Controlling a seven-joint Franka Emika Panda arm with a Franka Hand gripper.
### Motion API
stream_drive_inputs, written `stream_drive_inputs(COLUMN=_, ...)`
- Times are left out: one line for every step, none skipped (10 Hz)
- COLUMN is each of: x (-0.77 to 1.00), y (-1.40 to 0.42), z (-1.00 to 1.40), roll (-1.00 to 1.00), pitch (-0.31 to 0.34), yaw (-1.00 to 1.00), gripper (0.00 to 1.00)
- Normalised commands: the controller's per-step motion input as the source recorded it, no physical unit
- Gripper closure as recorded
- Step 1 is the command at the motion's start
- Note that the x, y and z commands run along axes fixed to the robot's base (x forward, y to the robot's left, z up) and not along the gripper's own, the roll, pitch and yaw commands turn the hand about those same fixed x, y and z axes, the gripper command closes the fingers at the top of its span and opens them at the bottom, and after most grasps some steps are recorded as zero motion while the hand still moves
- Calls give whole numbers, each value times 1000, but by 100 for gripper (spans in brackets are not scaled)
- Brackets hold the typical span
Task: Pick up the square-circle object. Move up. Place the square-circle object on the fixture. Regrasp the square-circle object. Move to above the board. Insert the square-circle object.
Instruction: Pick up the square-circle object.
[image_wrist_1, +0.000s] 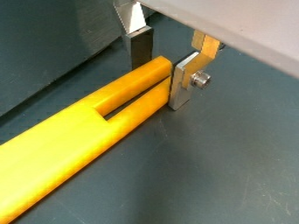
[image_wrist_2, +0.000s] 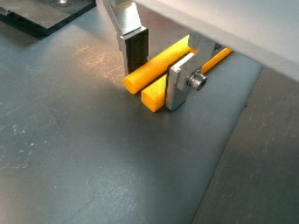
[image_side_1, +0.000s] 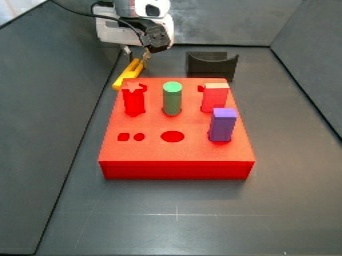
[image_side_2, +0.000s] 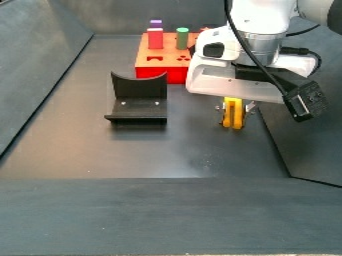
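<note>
In both wrist views we see our gripper low over the dark worktop, its fingers straddling the end of the slim yellow-orange two-pronged square-circle object lying flat. A small gap shows at one pad, so we judge them closing, not yet clamped.

In a side view the object lies beyond the red board, left of the black fixture.
</note>
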Motion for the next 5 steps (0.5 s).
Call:
stream_drive_inputs(x=0, y=0, z=0, roll=0, pitch=0, yaw=0, gripper=100)
stream_drive_inputs(x=0, y=0, z=0, roll=0, pitch=0, yaw=0, gripper=100)
stream_drive_inputs(x=0, y=0, z=0, roll=0, pitch=0, yaw=0, gripper=100)
stream_drive_inputs(x=0, y=0, z=0, roll=0, pitch=0, yaw=0, gripper=100)
stream_drive_inputs(x=0, y=0, z=0, roll=0, pitch=0, yaw=0, gripper=100)
